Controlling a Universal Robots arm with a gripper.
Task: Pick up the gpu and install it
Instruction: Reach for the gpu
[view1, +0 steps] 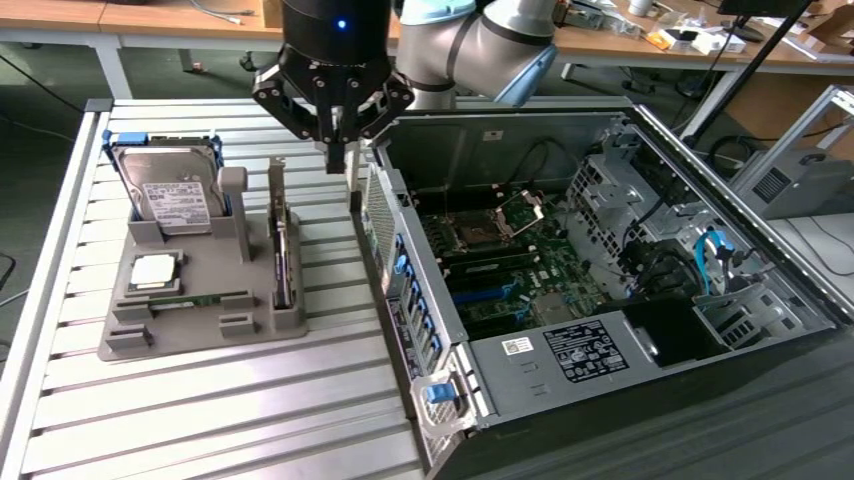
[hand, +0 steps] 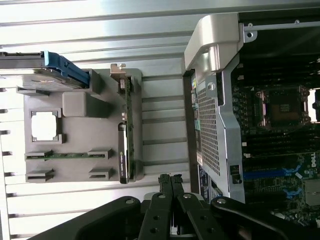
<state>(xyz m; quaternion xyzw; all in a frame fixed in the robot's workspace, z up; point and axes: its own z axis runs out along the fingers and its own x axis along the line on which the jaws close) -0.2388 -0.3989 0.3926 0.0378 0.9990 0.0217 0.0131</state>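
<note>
The gpu (view1: 282, 255) is a thin dark card with a metal bracket at its far end. It stands on edge in a slot along the side of the grey tray (view1: 200, 335) that faces the computer case. In the wrist view the gpu (hand: 125, 135) runs along the tray's edge. My gripper (view1: 336, 165) hangs above the gap between the tray and the case, past the gpu's bracket end and apart from it. Its fingertips (hand: 176, 179) are pressed together with nothing between them.
The grey tray also holds a hard drive (view1: 167, 190) in a blue frame, a square processor (view1: 154, 268) and a green memory stick (view1: 200, 300). The open computer case (view1: 387, 260) lies at the exterior view's right with its motherboard (view1: 507, 260) exposed. Both rest on a slatted metal table (view1: 200, 420).
</note>
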